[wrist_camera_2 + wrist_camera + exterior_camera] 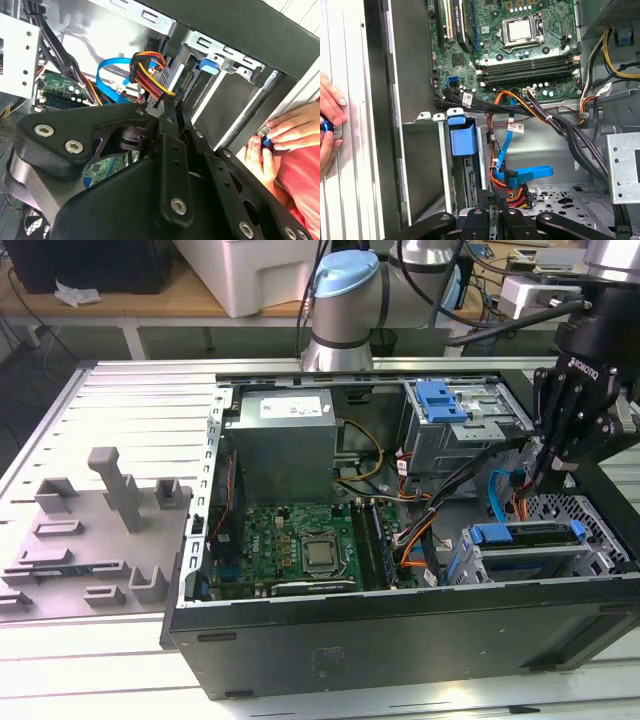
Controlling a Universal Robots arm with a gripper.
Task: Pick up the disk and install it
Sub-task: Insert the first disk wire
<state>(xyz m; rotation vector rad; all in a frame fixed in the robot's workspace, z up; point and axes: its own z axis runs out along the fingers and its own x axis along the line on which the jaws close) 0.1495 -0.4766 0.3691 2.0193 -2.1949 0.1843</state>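
Observation:
The disk [522,538] sits in the drive cage at the front of the open computer case, on the exterior view's right, with its blue carrier frame [492,534] along its edge. The frame's blue end tab [462,137] sticks out of the cage in both wrist views [209,65]. My gripper [548,472] hangs above the case floor just behind that cage, apart from the disk. Its black fingers [170,117] are closed on something thin, most likely power wires. A red, yellow and black power plug [512,196] and a blue data cable [529,175] lie right by the fingertips.
Grey power-supply box [285,445] at the back, motherboard [300,545] in the middle, an upper drive cage with a blue latch [440,400]. Cable bundles [560,125] cross the case floor. A person's hand [327,125] rests on the ribbed table outside the case wall.

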